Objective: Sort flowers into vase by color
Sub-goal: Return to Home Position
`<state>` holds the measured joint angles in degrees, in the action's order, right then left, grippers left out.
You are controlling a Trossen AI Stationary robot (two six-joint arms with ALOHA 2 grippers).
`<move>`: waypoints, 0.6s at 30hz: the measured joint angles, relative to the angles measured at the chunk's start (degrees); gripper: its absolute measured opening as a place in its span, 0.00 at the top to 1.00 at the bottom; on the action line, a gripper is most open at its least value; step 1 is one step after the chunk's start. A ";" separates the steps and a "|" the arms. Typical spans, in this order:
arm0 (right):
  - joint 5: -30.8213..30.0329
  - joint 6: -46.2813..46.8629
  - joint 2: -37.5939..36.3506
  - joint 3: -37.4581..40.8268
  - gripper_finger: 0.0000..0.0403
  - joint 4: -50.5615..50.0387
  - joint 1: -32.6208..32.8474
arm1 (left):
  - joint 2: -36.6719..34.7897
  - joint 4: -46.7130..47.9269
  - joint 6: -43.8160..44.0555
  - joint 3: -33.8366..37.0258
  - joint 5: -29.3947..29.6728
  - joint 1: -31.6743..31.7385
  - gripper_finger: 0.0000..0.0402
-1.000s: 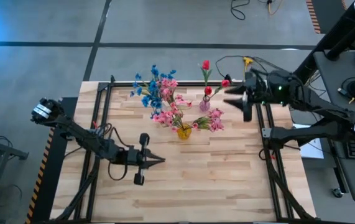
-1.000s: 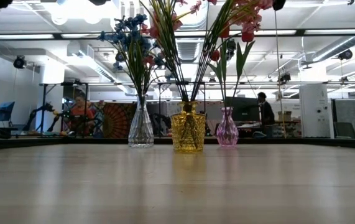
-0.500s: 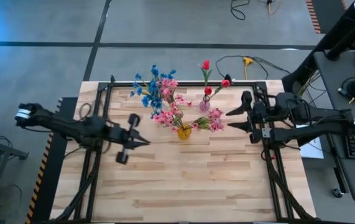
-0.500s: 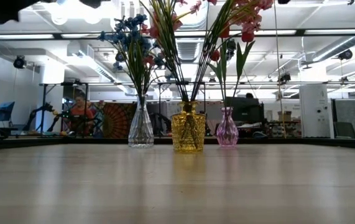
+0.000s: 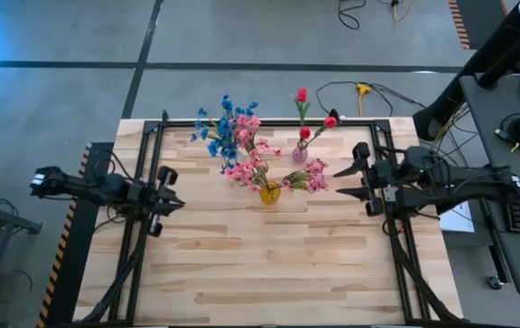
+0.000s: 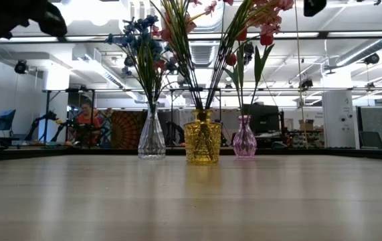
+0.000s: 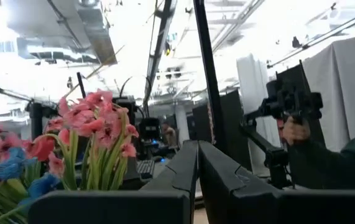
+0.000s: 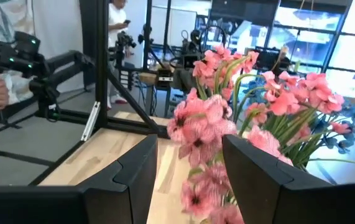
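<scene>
Three bunches of artificial flowers (image 5: 238,170) stand sorted by colour in three glass vases, lined up in a row toward the far edge of the wooden counter (image 5: 269,264). The blue blossoms (image 5: 219,135) fill the clear vase (image 6: 152,138) at the left of the row. The pink sprays (image 5: 310,176) crowd the yellow vase (image 6: 203,142) in the middle, fanning out to both sides. Three red tulips (image 5: 301,95) rise from the violet vase (image 6: 245,140) at the right. No stem lies loose on the boards.

The right gripper (image 5: 339,180) hangs above the counter's right edge, pointing in at the bouquets, just beside the outermost pink sprays but clear of them. Its fingers (image 8: 133,168) are partly open and hold nothing.

The left gripper (image 5: 179,204) sits over the counter's left edge, well apart from the vases. Its fingers (image 7: 177,168) are drawn together with only a slit between them, and they are empty.

Beyond the counter, people are visible in the workshop behind the vases.
</scene>
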<state>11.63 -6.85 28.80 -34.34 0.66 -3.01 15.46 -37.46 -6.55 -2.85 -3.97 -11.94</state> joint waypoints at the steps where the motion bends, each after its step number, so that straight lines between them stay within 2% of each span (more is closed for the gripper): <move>1: 0.30 0.03 -1.21 0.87 0.56 0.16 0.00 | -1.27 -0.02 -0.17 0.66 -0.02 0.00 1.00; 8: 0.77 2.30 -13.23 8.61 0.56 2.38 0.00 | -6.55 6.87 -0.54 2.25 -0.03 0.04 1.00; 15: 3.08 5.60 -26.18 21.27 0.56 10.30 0.01 | -6.85 9.67 -1.41 2.25 -0.04 0.04 1.00; 18: 4.74 5.54 -28.69 26.50 0.56 14.83 0.00 | -6.70 10.49 -2.55 2.25 -0.04 0.02 1.00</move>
<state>16.38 -1.31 0.11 -7.84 15.49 -3.01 8.76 -26.97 -9.10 -0.60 -4.01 -11.92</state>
